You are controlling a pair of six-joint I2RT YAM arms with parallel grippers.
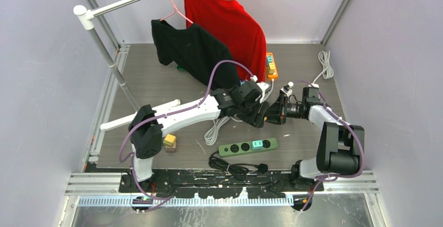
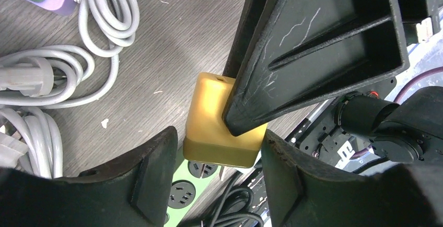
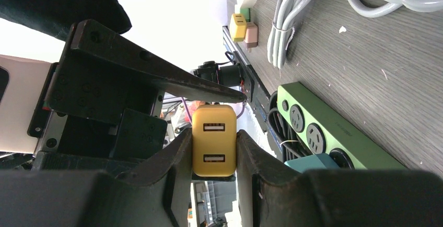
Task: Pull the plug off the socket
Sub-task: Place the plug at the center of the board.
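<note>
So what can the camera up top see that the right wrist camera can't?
Only the top camera shows the red shirt hanging at the back, and the orange power strip beside it. Only the right wrist camera shows the yellow plug up close, with its two little slots, squeezed by the right gripper. Both cameras show the green power strip and the bundled grey cables.

A red shirt (image 1: pixel 227 21) hangs at the back, a black shirt (image 1: pixel 194 52) just beside it.
</note>
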